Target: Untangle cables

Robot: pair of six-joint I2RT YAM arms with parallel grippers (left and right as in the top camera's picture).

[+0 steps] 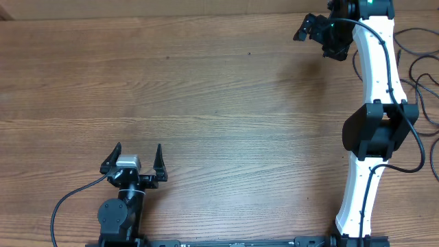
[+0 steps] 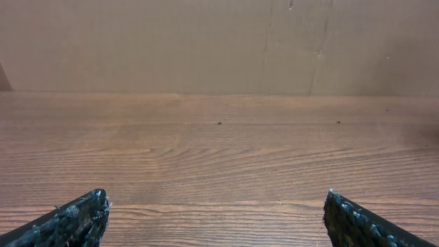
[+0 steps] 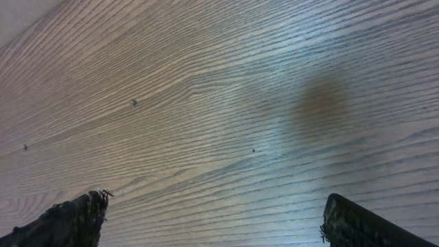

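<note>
Looking down on the worktop [image 1: 206, 103], you see your left gripper [image 1: 138, 151] toward the left end of the edge where the arms are mounted, its jaws spread wide and gripping nothing. Your right gripper [image 1: 317, 40] reaches to the far edge, near the right corner, also spread wide and holding nothing. The cables [image 1: 414, 67] lie in loose black loops along the right edge, just beside the right arm, and run out of view; you cannot make out their plugs.

Brown wood-grain table [image 1: 206, 103], matt with faint sheen; white smooth plastic arm shell [image 1: 374, 62]; black jaws rough, scuffed.
</note>
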